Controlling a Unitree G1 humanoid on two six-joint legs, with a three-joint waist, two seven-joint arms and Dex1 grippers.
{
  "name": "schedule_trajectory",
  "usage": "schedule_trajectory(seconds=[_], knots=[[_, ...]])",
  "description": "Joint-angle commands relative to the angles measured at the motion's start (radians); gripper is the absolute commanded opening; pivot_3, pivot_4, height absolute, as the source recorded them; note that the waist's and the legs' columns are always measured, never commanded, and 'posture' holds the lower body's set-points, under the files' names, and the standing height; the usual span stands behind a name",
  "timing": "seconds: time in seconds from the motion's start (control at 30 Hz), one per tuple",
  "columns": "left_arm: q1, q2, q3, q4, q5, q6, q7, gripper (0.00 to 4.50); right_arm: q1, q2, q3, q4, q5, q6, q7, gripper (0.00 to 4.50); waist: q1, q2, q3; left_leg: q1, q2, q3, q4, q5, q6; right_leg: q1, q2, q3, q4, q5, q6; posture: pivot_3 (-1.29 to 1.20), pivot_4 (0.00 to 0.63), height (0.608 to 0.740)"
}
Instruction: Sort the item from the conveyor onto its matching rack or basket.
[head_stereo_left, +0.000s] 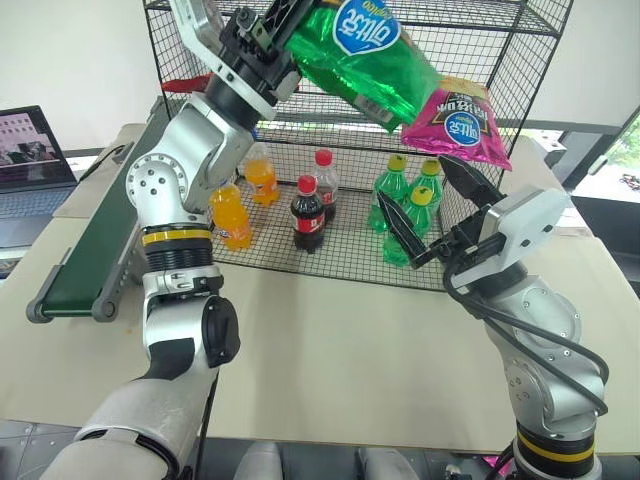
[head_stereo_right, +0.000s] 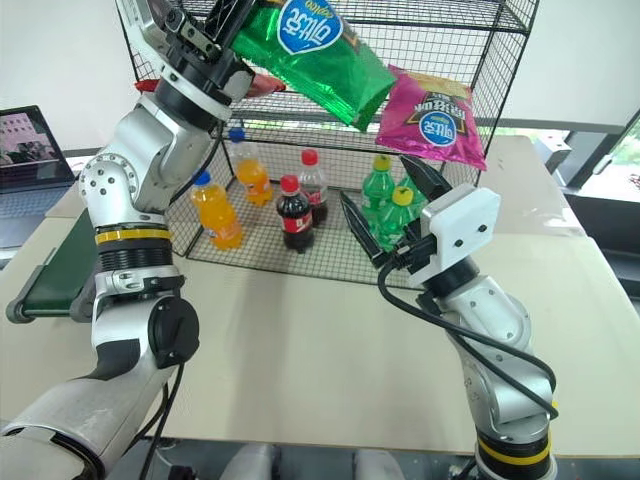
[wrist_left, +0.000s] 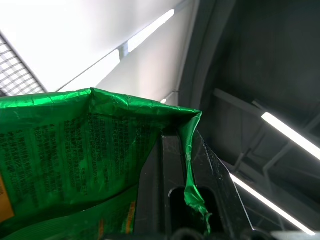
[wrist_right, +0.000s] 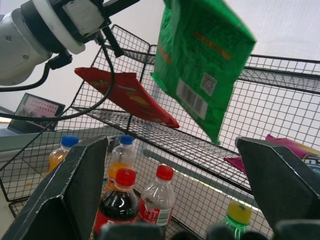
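The item, a shiny green crisp bag with a blue oval logo, hangs tilted in the air in front of the upper tier of the black wire rack. My left gripper is shut on the bag's left edge; in the left wrist view the foil is pinched between the black fingers. My right gripper stands open lower down, in front of the rack's bottom tier, with nothing between its fingers. The dark-green conveyor lies at the left with a bare belt.
A pink bag lies on the rack's middle tier at the right, a red bag at its left. Orange bottles, two cola bottles and green bottles stand on the bottom tier. A laptop sits far left.
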Motion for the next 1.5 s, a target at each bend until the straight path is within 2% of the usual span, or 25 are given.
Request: schedule_trajectory(seconds=[0.03,0.3,0.43,0.63,0.8,1.0,1.23,1.5], knots=[[-0.037,-0.015,0.018,-0.015,-0.004,-0.013,-0.01,0.04,-0.014,-0.002,-0.006,-0.043,0.0,-0.003,-0.009,4.5,0.0,0.0,0.0,0.0,0.0,0.0,0.0,0.0,0.0,0.0,0.0,0.0,0.0,0.0,0.0,0.0,0.15,0.74],[-0.094,-0.049,0.079,0.031,-0.029,-0.059,0.013,0.04,-0.013,0.001,-0.001,-0.042,-0.001,-0.004,-0.012,4.5,-0.001,0.0,0.0,0.0,0.0,0.0,0.0,0.0,0.0,0.0,0.0,0.0,0.0,0.0,0.0,0.0,0.15,0.74],[-0.109,-0.065,0.07,0.063,0.022,-0.07,-0.007,0.04,-0.018,0.003,0.003,-0.037,-0.003,-0.007,-0.013,4.5,0.003,0.0,0.0,-0.001,-0.001,-0.001,0.0,0.0,0.0,0.0,0.0,0.0,-0.001,0.0,0.0,0.0,0.15,0.74],[-0.018,-0.085,0.098,0.242,0.123,-0.116,0.031,0.04,-0.009,0.005,0.006,-0.041,-0.006,-0.007,-0.019,4.5,-0.001,0.0,0.0,0.001,-0.001,-0.001,0.0,0.001,0.002,0.001,0.0,0.0,0.001,0.0,0.0,0.0,0.15,0.74],[0.032,-0.1,0.141,0.269,0.152,-0.132,0.113,0.04,-0.002,0.005,0.005,-0.049,-0.008,-0.004,-0.026,4.5,-0.001,0.0,0.0,0.0,-0.001,-0.002,0.0,0.001,0.002,0.0,0.0,0.0,0.001,0.0,0.0,0.0,0.15,0.74],[0.132,-0.139,0.15,0.028,0.047,-0.034,0.294,0.04,0.014,0.006,0.005,-0.05,-0.006,-0.009,-0.024,4.5,0.001,0.0,0.0,-0.001,-0.001,-0.002,0.0,0.002,0.002,0.001,0.0,0.0,0.001,0.0,0.0,0.0,0.15,0.74],[0.188,-0.158,0.155,-0.026,0.06,-0.096,0.444,0.04,0.009,0.005,0.008,-0.04,-0.006,-0.014,-0.016,4.5,0.004,0.0,0.0,0.0,-0.001,-0.003,0.001,0.003,0.0,0.001,0.0,0.0,0.002,0.001,0.001,0.0,0.15,0.74],[0.312,-0.101,0.098,-0.226,-0.031,-0.001,0.583,0.04,0.022,0.001,0.001,-0.055,-0.005,-0.008,-0.022,4.5,-0.001,0.0,0.0,0.0,-0.001,-0.005,0.001,0.004,-0.001,0.001,0.0,0.0,0.003,0.001,0.001,0.0,0.15,0.74]])
